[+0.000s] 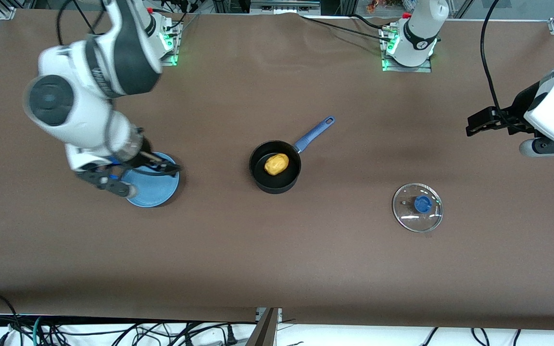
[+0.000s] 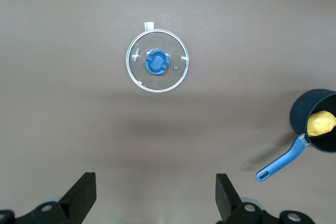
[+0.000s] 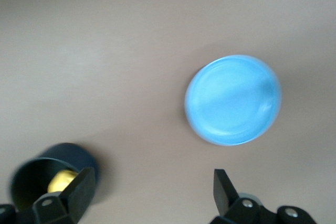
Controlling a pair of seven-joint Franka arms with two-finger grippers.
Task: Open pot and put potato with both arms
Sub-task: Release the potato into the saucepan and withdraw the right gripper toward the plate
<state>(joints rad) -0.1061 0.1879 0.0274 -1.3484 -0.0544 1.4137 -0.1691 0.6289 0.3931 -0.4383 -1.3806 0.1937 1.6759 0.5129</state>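
Note:
The black pot with a long blue handle stands uncovered at the table's middle, and the yellow potato lies inside it. The glass lid with a blue knob lies flat on the table, toward the left arm's end and nearer the front camera than the pot. My left gripper is open and empty, up in the air near the left arm's end of the table; its wrist view shows the lid, pot and potato. My right gripper is open and empty over the blue plate.
A flat blue plate lies toward the right arm's end of the table, partly under the right gripper; it also shows in the right wrist view, with the pot off to one side. Brown cloth covers the table.

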